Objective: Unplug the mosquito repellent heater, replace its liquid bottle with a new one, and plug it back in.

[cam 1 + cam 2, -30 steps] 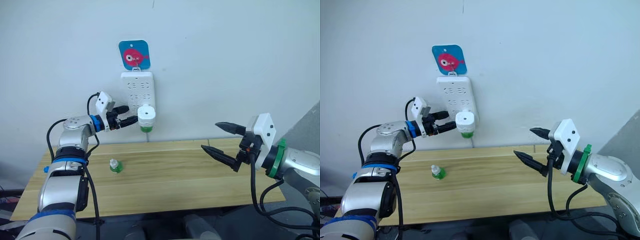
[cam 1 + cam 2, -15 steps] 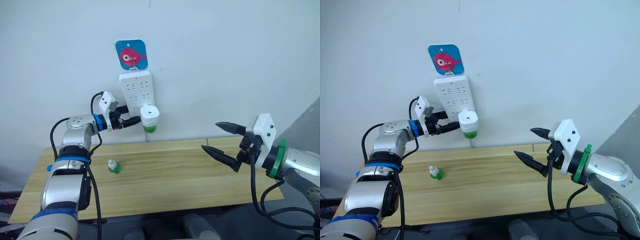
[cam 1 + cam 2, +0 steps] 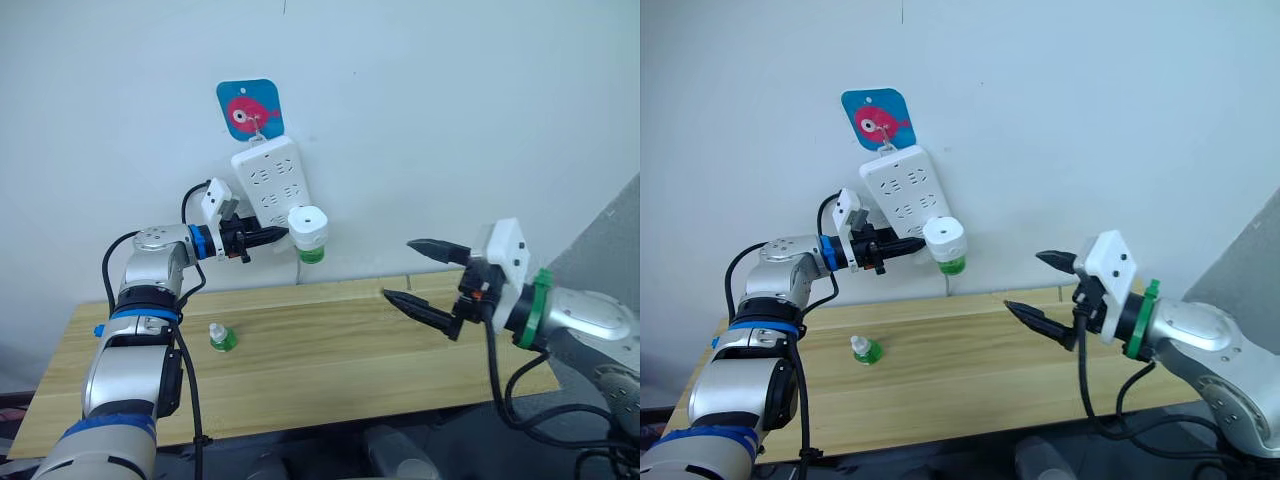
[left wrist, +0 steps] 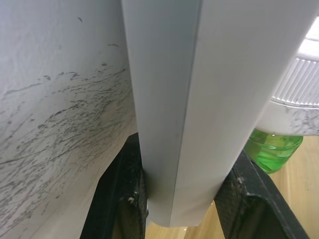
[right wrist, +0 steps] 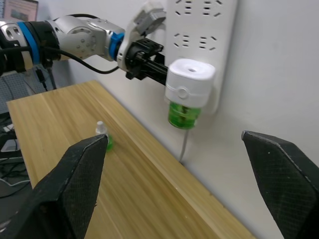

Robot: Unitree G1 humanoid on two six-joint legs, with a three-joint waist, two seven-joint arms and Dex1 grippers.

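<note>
The white mosquito repellent heater (image 3: 308, 224), with a green liquid bottle (image 3: 313, 255) under it, is plugged into the lower end of a white power strip (image 3: 266, 183) that hangs tilted on the wall. My left gripper (image 3: 276, 236) is shut on the strip's lower edge, just left of the heater; its fingers (image 4: 122, 194) press both sides of the strip (image 4: 169, 99). A small green bottle (image 3: 220, 337) with a white cap stands on the wooden table (image 3: 330, 380). My right gripper (image 3: 398, 269) hangs open and empty above the table's right part, apart from the heater (image 5: 190, 82).
A blue card with a pink fish (image 3: 250, 108) holds the strip on the white wall. A thin cable (image 5: 183, 147) drops from the strip to the table's back edge. A grey panel (image 3: 610, 250) stands at the far right.
The power strip's lower end has swung to the right with my left gripper on it, so the strip and heater now hang tilted. My right gripper has drifted a little left.
</note>
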